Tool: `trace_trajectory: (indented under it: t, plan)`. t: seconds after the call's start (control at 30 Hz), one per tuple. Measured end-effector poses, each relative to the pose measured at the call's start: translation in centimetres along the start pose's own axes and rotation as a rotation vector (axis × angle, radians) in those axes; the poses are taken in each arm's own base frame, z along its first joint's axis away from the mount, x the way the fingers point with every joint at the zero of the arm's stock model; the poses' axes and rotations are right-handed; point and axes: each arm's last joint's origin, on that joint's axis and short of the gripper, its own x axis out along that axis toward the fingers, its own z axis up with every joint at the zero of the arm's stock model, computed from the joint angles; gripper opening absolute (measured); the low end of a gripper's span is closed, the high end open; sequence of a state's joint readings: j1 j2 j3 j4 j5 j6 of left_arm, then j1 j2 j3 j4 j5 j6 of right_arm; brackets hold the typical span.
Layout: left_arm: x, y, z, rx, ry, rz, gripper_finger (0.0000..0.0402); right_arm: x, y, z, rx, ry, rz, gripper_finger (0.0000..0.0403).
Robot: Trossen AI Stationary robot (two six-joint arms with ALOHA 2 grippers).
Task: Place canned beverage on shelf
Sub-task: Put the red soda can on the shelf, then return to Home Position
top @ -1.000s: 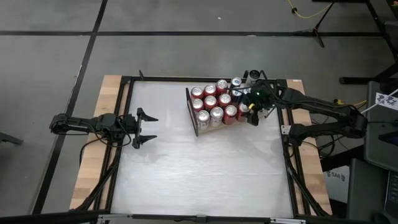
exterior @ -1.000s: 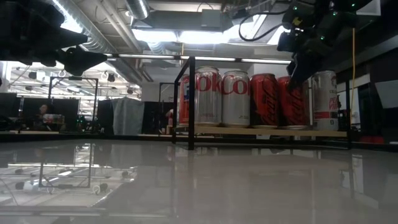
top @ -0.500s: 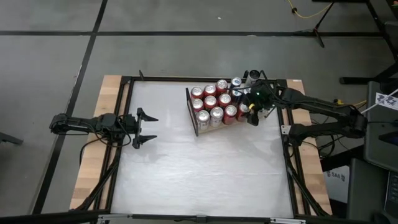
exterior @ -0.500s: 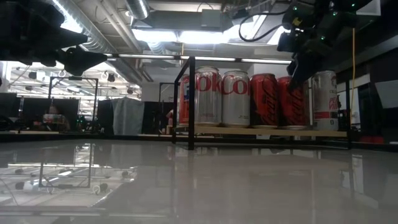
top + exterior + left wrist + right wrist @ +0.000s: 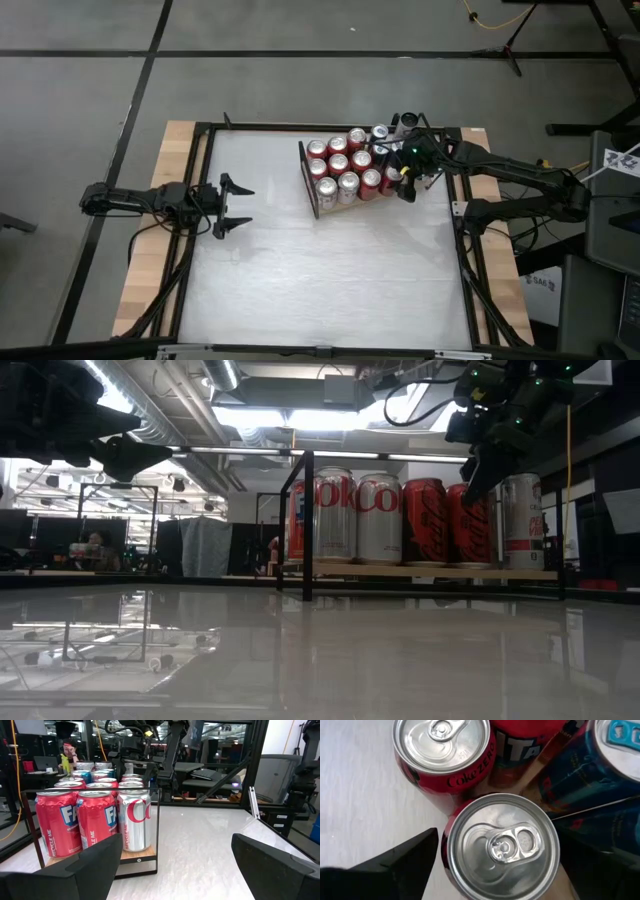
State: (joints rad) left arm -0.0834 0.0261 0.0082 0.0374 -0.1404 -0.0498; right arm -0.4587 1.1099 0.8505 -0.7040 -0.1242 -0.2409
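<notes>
Right gripper fingers spread around red can on shelf, contact unclear; left gripper wide open, holding nothing.

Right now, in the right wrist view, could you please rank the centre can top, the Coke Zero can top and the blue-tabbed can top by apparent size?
1. Centre can top, largest, though nearest the camera.
2. Coke Zero can top.
3. Blue-tabbed can top, cropped by the frame, so unsure.

Cans stand on the shelf, far right of table.
</notes>
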Motion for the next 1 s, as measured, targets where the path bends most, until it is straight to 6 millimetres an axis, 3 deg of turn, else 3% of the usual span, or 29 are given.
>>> trace_trajectory:
  t: [0.2,0.37,0.8,1.0]
  plan:
    - [0.0,0.0,0.0,0.0,0.0,0.0,0.0368,-0.5,0.1,0.0,0.004,-0.007,-0.002,0.0383]
    - [0.0,0.0,0.0,0.0,0.0,0.0,0.0368,-2.3,0.1,0.8,0.01,0.011,0.003,0.0383]
    - [0.0,0.0,0.0,0.0,0.0,0.0,0.0368,-8.4,0.2,3.7,0.008,-0.017,-0.003,0.0383]
    - [0.0,0.0,0.0,0.0,0.0,0.0,0.0368,-11.6,0.8,3.8,0.0,-0.106,-0.015,0.0383]
